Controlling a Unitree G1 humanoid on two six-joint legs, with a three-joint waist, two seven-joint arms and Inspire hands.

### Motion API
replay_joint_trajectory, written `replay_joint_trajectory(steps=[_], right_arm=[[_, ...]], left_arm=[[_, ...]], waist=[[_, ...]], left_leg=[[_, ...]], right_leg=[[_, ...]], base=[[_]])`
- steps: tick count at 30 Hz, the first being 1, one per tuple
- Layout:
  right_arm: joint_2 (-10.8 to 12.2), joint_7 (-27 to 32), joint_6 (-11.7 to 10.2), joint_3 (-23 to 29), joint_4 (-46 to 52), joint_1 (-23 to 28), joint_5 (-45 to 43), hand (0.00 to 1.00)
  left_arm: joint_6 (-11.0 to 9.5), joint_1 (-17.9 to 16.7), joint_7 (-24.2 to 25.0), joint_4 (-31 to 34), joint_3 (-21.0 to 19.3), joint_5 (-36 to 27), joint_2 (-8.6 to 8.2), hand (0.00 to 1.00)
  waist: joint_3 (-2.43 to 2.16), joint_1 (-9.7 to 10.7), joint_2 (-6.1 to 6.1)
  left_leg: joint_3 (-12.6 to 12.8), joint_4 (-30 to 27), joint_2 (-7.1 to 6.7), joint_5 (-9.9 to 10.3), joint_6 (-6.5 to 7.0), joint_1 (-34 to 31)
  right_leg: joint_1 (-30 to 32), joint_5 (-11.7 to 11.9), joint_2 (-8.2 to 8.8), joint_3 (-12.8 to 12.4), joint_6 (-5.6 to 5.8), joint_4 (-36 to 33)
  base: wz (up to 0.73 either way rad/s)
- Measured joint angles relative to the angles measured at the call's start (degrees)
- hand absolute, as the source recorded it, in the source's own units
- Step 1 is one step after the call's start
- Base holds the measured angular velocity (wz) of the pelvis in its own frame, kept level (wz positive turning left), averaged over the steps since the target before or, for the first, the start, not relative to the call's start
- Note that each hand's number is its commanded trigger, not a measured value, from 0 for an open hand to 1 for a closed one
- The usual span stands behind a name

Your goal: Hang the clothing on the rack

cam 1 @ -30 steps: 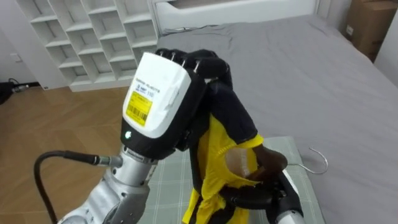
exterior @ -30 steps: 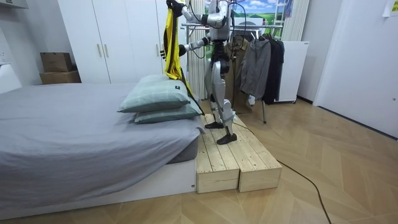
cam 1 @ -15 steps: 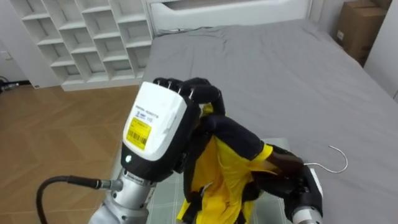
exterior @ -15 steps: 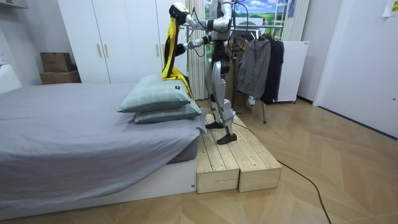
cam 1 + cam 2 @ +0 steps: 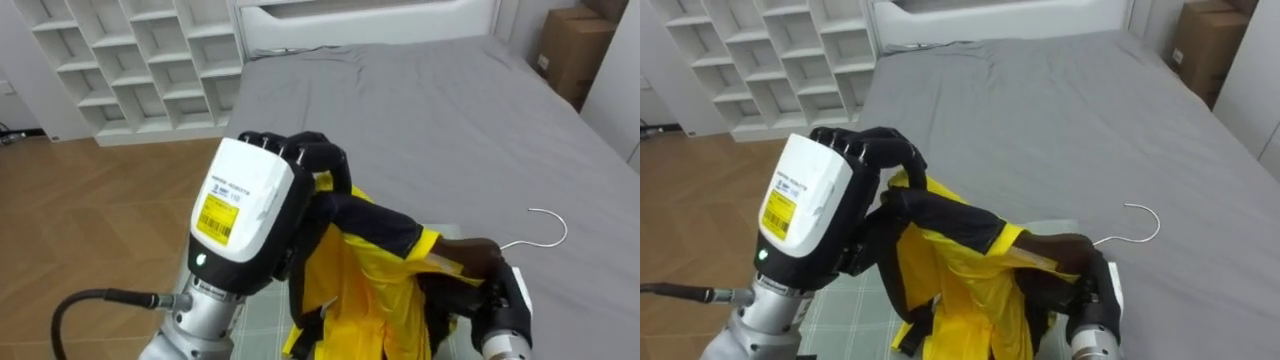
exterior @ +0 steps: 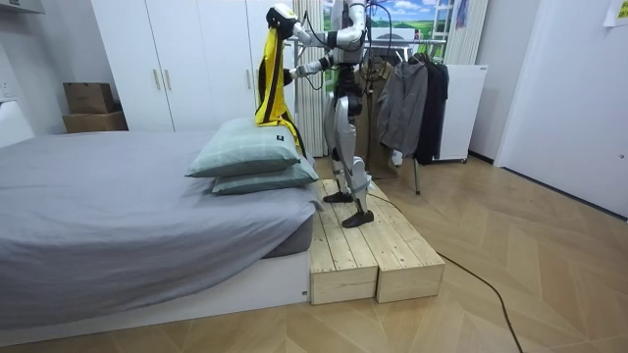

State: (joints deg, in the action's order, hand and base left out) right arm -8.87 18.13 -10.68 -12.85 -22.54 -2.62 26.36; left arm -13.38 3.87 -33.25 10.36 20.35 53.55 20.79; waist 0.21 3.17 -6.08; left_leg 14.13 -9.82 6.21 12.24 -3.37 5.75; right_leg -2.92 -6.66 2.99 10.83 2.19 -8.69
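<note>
A yellow and black garment hangs from my left hand, which is raised in front of me with its fingers curled over the black collar. My right hand is lower right, its dark fingers curled round the neck of a brown hanger under the yellow cloth. The hanger's hook sticks out to the right. In the room view I stand on a wooden platform beside the bed, and the garment hangs down from my left hand above the pillows.
A grey bed lies ahead with two green pillows near me. White cubby shelves stand at the far left and a cardboard box at the far right. A rack of dark clothes stands behind me.
My left hand has come down a little with the garment. The right hand's fingers have curled in at the hanger's neck, and the hook has shifted to the right.
</note>
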Motion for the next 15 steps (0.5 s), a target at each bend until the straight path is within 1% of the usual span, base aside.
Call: replay_joint_trajectory(steps=[3, 6, 9, 11, 13, 14, 15], right_arm=[[0.0, 0.0, 0.0, 0.4, -1.4, 0.4, 0.0, 1.00], [0.0, -0.1, 0.0, 0.6, -1.4, 1.5, 0.0, 1.00], [-0.4, -0.9, 0.0, 0.6, -1.4, 2.1, -0.1, 1.00], [-1.0, -1.8, 0.0, 0.6, -1.4, 2.3, -0.6, 1.00], [-2.0, -2.1, 0.0, 0.7, -1.5, 2.3, -2.6, 1.00], [-2.2, -2.1, 0.0, 0.7, -1.6, 2.3, -3.1, 1.00], [-2.4, -2.1, 0.0, 1.1, -2.0, 2.3, -5.1, 1.00]], left_arm=[[-0.5, 0.0, 0.0, -1.2, 0.0, 0.0, -0.09, 1.00], [-1.1, 0.0, 0.1, -2.6, -0.1, -0.1, -0.23, 1.00], [-1.1, -1.1, 0.2, -2.8, -0.2, -0.1, -0.25, 1.00], [-1.1, -1.8, 0.2, -2.9, -0.2, -0.1, -0.24, 1.00], [-1.0, -2.0, 0.1, -3.7, -0.3, -0.1, -0.21, 1.00], [-1.0, -2.0, 0.1, -3.9, -0.3, -0.1, -0.16, 0.99], [-1.1, -2.4, 0.2, -4.2, -0.4, -0.1, 0.07, 0.80]], waist=[[0.01, 0.0, 0.02], [0.13, 0.0, 0.24], [0.18, 0.3, 0.58], [0.24, 0.2, 1.12], [0.40, 0.3, 2.16], [0.38, 0.4, 2.44], [0.29, 0.4, 3.12]], left_leg=[[0.0, 0.0, 0.00, 0.0, 0.00, 0.1], [0.1, 0.1, -0.01, 0.0, 0.00, 0.0], [0.2, 0.1, -0.04, 0.0, 0.00, 0.0], [0.6, 0.1, -0.03, 0.0, 0.00, 0.1], [0.8, 0.1, -0.01, 0.0, 0.00, 0.3], [0.8, 0.1, -0.01, 0.0, 0.00, 0.4], [0.9, 0.1, -0.01, 0.0, 0.00, 0.4]], right_leg=[[0.0, 0.0, 0.00, 0.0, 0.00, 0.0], [0.0, 0.0, -0.02, 0.0, 0.00, 0.0], [0.1, 0.0, -0.03, -0.5, 0.03, 0.1], [0.2, 0.0, -0.10, -1.0, 0.06, 0.1], [0.1, 0.0, -0.15, -1.2, 0.06, 0.1], [0.1, 0.0, -0.15, -1.2, 0.06, 0.1], [0.1, 0.0, -0.16, -1.2, 0.06, 0.1]], base=[[0.00], [0.00], [-0.02], [-0.09], [-0.07], [0.00], [-0.04]])
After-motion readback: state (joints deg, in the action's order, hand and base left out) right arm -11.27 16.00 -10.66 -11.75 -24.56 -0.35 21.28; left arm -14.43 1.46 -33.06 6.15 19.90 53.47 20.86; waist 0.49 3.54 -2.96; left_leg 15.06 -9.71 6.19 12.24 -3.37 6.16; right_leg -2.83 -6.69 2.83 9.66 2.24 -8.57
